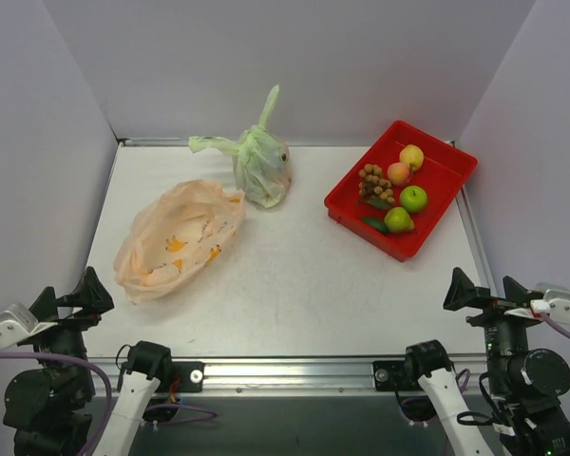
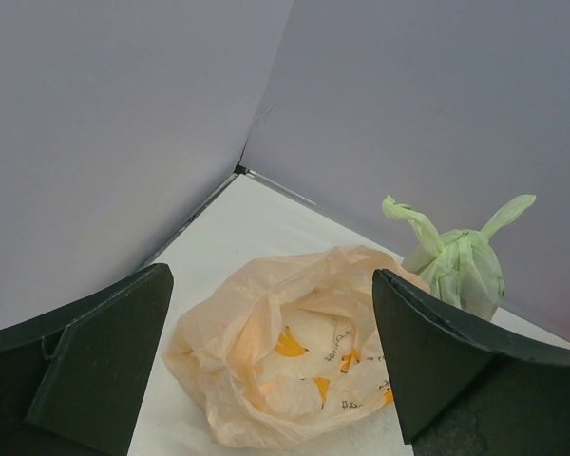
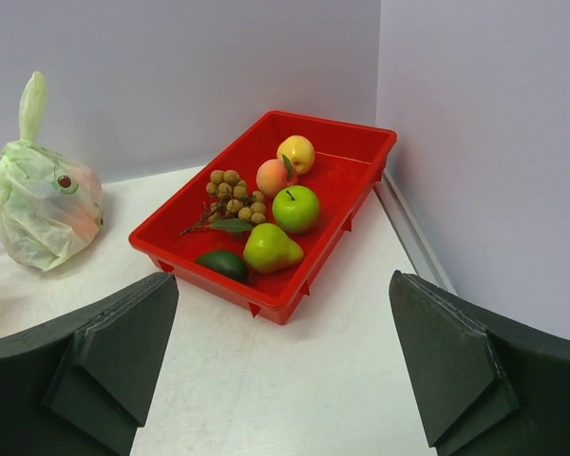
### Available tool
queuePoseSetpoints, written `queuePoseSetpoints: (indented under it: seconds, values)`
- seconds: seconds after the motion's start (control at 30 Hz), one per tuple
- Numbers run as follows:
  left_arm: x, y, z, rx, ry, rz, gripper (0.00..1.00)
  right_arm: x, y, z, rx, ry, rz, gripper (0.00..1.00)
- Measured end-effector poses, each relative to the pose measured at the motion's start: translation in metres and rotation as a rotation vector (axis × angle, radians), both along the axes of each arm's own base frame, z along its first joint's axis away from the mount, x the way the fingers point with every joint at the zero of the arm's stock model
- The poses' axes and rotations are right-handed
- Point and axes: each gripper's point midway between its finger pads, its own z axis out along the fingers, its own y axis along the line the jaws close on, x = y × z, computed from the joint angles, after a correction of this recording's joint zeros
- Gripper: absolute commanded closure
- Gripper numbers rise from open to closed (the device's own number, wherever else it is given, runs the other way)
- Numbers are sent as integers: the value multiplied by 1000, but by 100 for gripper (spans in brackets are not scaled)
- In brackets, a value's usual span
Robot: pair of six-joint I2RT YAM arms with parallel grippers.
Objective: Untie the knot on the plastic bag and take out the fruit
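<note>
The pale orange plastic bag (image 1: pixel 176 237) lies flat at the left of the table, its mouth open; in the left wrist view (image 2: pixel 294 351) its inside shows only crinkled plastic. No knot shows on it. The fruit lies in a red tray (image 1: pixel 437 141): a green apple (image 1: pixel 413 198), a green pear (image 1: pixel 397 219), a peach-pink fruit (image 1: pixel 399 173), a yellowish one (image 1: pixel 411 156), a brown cluster (image 1: pixel 375 182). My left gripper (image 1: pixel 66 299) is open and empty near the front left edge, short of the bag. My right gripper (image 1: pixel 483 293) is open and empty at the front right.
A tied light green bag (image 1: pixel 262 166) stands at the back middle, with something inside, its tail upright. Grey walls close the table at left, back and right. The tray (image 3: pixel 199 275) sits against the right wall; a dark green fruit (image 3: pixel 222 263) lies at its near corner.
</note>
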Motion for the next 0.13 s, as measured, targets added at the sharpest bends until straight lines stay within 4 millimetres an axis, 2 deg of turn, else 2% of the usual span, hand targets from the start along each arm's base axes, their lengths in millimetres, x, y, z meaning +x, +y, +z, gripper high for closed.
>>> queuePoseSetpoints:
  seconds: [0.13]
  values:
    - [0, 0, 0, -5, -3, -1, 3, 2, 2, -1, -3, 9, 9, 0]
